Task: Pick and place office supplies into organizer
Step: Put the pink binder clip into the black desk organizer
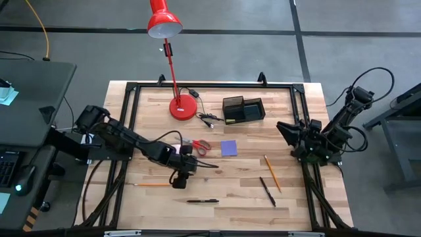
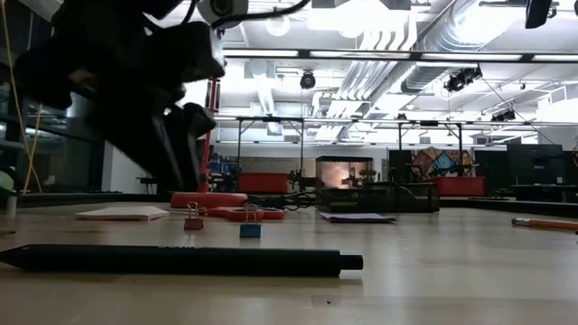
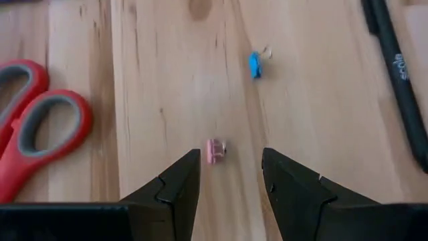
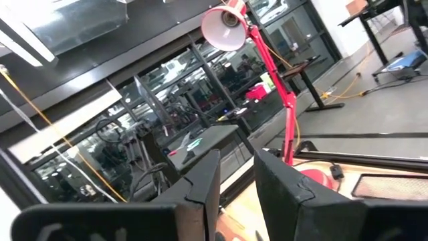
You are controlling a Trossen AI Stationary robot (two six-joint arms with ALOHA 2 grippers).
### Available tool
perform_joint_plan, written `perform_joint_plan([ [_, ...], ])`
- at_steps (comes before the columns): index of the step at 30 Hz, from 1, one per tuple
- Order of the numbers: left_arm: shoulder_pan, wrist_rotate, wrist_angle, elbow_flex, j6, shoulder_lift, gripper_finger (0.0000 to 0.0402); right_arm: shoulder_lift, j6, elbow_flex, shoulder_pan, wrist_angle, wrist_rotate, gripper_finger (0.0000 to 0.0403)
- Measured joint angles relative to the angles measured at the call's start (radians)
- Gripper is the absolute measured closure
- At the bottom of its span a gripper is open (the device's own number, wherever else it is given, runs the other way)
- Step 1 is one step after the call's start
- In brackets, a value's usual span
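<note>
Pink clip (image 3: pixel 216 150) in full view just ahead of open left gripper (image 3: pixel 231 175)

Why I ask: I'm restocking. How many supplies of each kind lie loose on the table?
black pens: 2
orange pencils: 2
sticky-note pads: 2, purple pad and pale pad
red-handled scissors: 1
binder clips: 2, pink clip and blue clip
Total: 9
</note>
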Motion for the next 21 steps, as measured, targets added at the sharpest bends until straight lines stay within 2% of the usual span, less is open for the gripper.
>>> perform_joint_plan([
  [11,0.000,0.023,0.025,0.001,-0.017,0.057,0.0252,-0.006,-0.003,0.000,0.000,-0.003,0.018,0.0320],
  [15,0.000,-0.015,0.041,0.002,-0.027,0.055,0.0252,-0.005,-0.003,0.000,0.000,-0.003,0.019,0.0320],
  [21,0.001,-0.015,0.041,0.002,-0.026,0.062,0.0252,-0.005,-0.003,0.000,0.000,-0.004,0.024,0.0320],
])
